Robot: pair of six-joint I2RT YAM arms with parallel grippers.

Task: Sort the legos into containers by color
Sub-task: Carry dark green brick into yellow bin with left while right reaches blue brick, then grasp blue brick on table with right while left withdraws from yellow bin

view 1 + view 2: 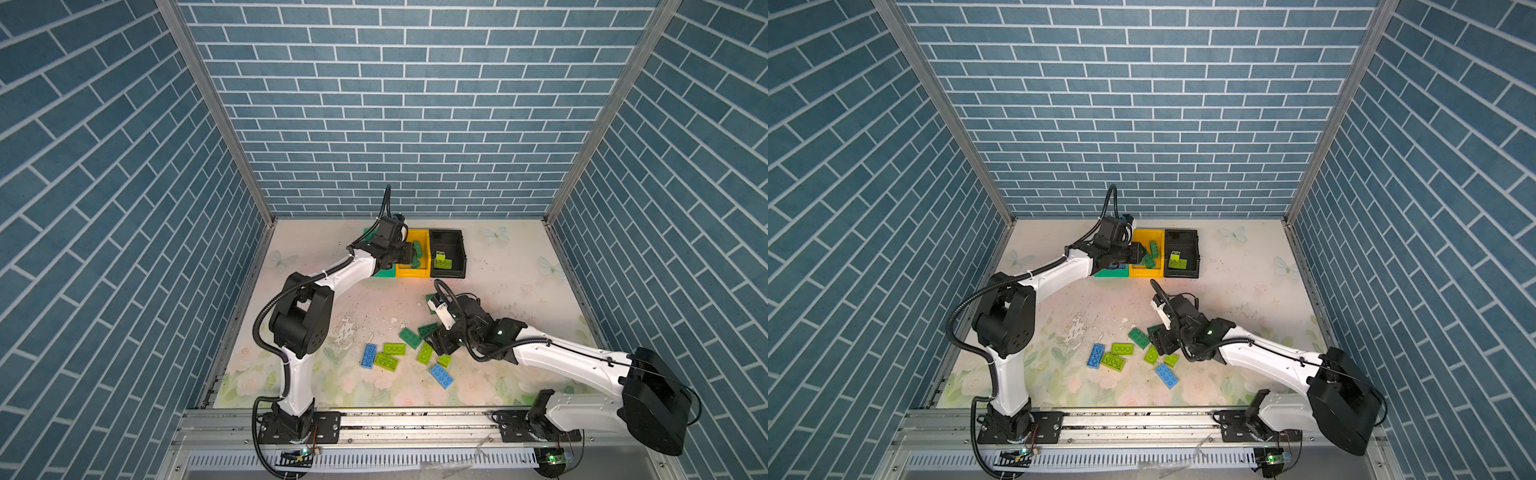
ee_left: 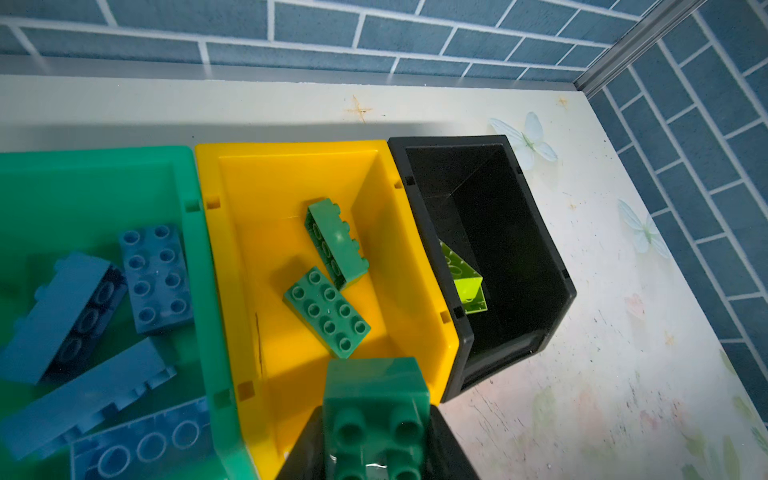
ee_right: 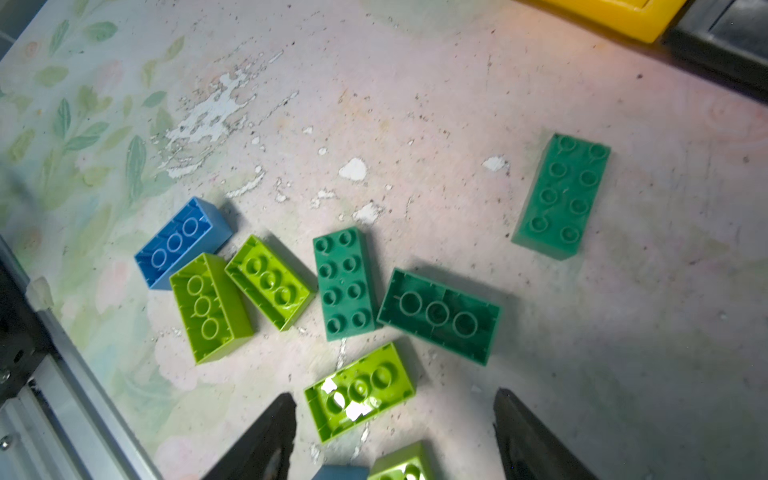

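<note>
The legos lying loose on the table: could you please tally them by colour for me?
Blue legos: 2
Lime green legos: 4
Dark green legos: 3
Total: 9
</note>
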